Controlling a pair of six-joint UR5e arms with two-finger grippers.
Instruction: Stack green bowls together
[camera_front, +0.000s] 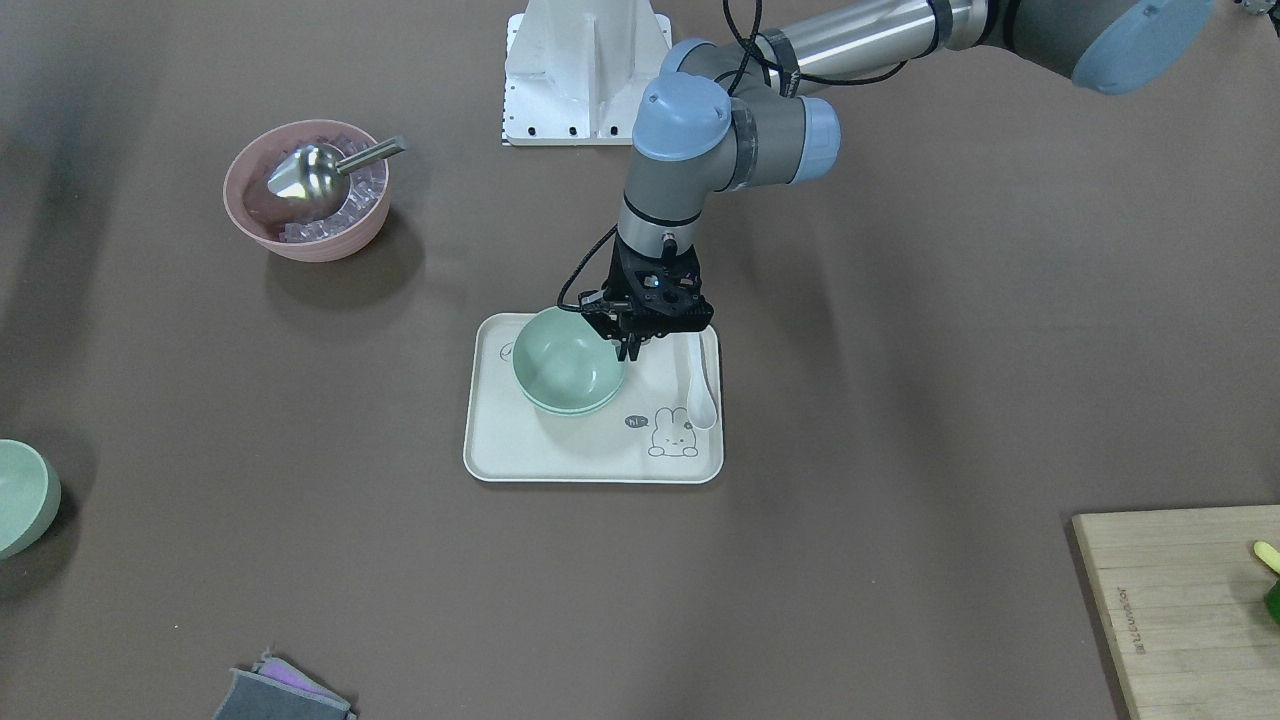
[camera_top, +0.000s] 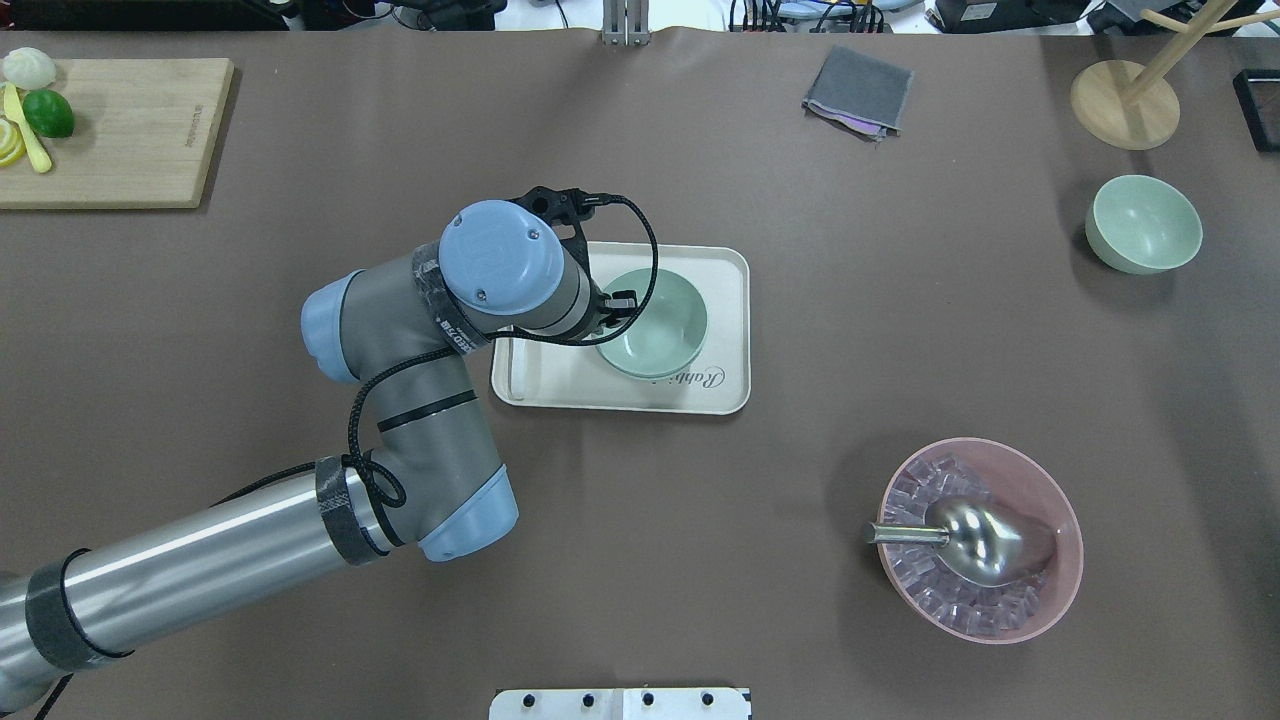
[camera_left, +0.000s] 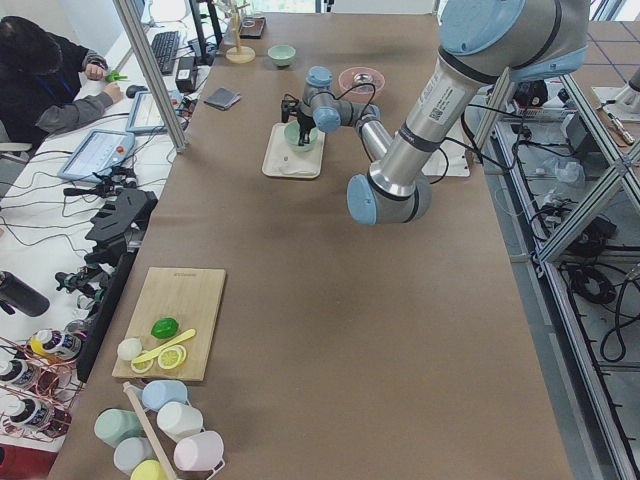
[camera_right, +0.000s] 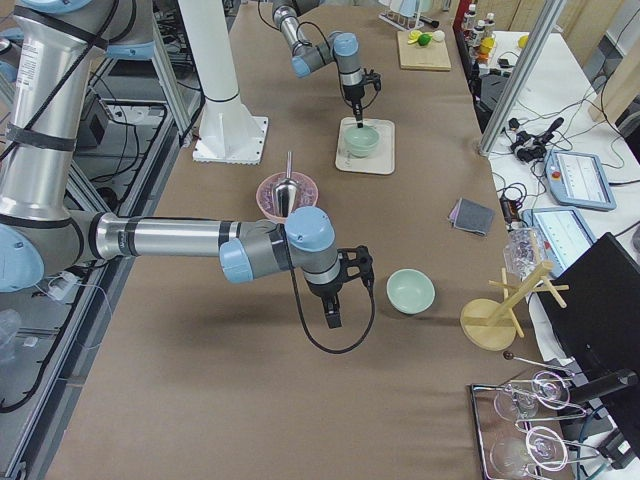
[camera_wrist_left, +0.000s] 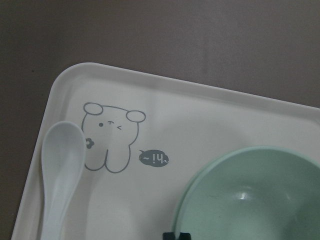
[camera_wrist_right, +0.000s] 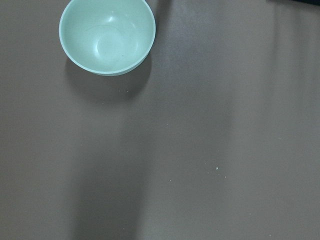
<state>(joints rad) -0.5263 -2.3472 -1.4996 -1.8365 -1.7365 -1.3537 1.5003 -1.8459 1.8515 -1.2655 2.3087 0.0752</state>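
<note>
The green bowls are showing plain pale mint. The tray is showing cream with a grey rabbit outline. The table is showing plain brown.

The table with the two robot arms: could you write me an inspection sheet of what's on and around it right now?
Surface: brown table; no spills seen.
Job's things: two nested green bowls on the cream tray; third green bowl alone on the table.
Clutter: white spoon on the tray; pink bowl of ice cubes with a metal scoop; grey cloth; cutting board with a lime.
Grippers: left gripper looks shut on the upper nested bowl at its rim; right gripper near the third bowl, empty, open or shut unclear.
Cables: black cable loops at the left wrist.
Surroundings: person at a side desk; mugs.
</note>
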